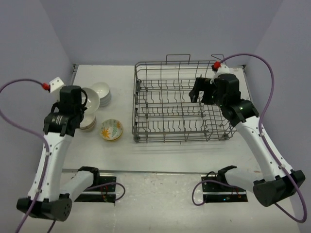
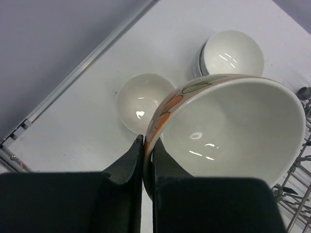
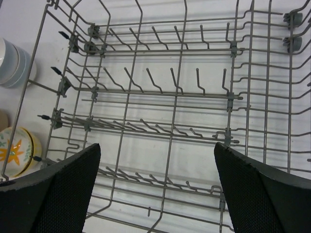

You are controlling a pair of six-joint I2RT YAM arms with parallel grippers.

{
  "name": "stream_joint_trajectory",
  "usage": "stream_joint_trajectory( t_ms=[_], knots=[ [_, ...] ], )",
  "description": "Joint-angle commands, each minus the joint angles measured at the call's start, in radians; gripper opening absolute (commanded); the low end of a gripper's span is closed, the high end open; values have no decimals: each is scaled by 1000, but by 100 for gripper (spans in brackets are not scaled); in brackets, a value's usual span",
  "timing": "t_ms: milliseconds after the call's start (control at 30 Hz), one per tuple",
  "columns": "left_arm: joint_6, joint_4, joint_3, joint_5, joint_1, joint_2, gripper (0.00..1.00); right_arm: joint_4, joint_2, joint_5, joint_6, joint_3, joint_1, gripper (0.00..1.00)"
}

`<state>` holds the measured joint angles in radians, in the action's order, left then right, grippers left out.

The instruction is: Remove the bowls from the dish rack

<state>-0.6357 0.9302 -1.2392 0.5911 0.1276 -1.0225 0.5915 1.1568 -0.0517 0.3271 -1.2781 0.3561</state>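
Left of the rack (image 1: 182, 104), the bowls in view are gathered on the table (image 1: 160, 155). A floral bowl (image 2: 233, 131) is pinched by its rim in the left gripper (image 2: 146, 145), whose fingers (image 2: 126, 165) are clamped on the wall, one inside and one outside. The bowl is tilted so that its white inside faces the wrist camera. Past it a white bowl (image 2: 141, 102) sits upright on the table, and a white stack (image 2: 233, 53) stands just beyond that, close to the rack's wires at the right edge of the wrist view. From above, a second floral bowl (image 1: 112, 129) rests apart from the rest, near the rack's near-left corner, and a tan bowl (image 1: 89, 124) shows partly under the left arm. The rack stands right of centre, its rows of tines bare in the right wrist view. The right gripper (image 3: 156, 155) hangs over the rack's right half with its fingers (image 3: 63, 194) wide apart, touching nothing. Both arms reach forward from their bases at the near edge.
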Motion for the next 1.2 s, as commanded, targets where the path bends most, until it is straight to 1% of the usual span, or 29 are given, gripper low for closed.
stream_joint_trajectory(
  t_ms=[0, 33, 67, 100, 133, 167, 233, 267, 300, 333, 400, 500, 633, 833, 867, 967, 1167],
  knots=[
    [-15, -68, 66, -2, -66, 88, 0, -94, -17, 87, -23, 63, -23, 99],
    [7, -77, 98, -37, -98, 91, 0, -113, -28, 110, -20, 77, -23, 99],
    [20, -91, 115, -72, -179, 82, 0, -152, -34, 172, -14, 109, -25, 99],
    [49, -111, 132, -126, -222, 55, 0, -163, -37, 193, -11, 120, -25, 99],
    [62, -148, 161, -258, -273, 38, 0, -170, -39, 200, -11, 125, -25, 99],
    [71, -169, 171, -327, -369, 26, 0, -171, -34, 207, -19, 129, -25, 99],
    [82, -217, 190, -477, -446, -2, 0, -171, -32, 197, -22, 137, -26, 99],
    [85, -220, 187, -508, -495, -11, 0, -180, -35, 210, -22, 141, -25, 99],
    [93, -223, 182, -566, -515, -33, 0, -182, -35, 217, -22, 141, -25, 99],
    [97, -225, 175, -585, -549, -43, 0, -183, -35, 225, -20, 141, -25, 99],
    [119, -226, 181, -590, -580, -70, 0, -191, -37, 234, -23, 145, -25, 99],
    [137, -238, 214, -671, -606, -102, 0, -194, -40, 224, -26, 151, -26, 99],
    [139, -280, 270, -688, -629, -119, 0, -200, -40, 240, -28, 152, -26, 99],
    [137, -297, 268, -660, -637, -166, 0, -208, -51, 234, -30, 164, -26, 99],
    [136, -298, 267, -654, -638, -169, 0, -206, -52, 192, -30, 166, -26, 99],
    [136, -306, 270, -639, -638, -177, 0, -202, -63, 167, -34, 168, -26, 99],
    [143, -317, 265, -646, -638, -220, 0, -211, -65, 181, -36, 175, -25, 99]
  ],
)
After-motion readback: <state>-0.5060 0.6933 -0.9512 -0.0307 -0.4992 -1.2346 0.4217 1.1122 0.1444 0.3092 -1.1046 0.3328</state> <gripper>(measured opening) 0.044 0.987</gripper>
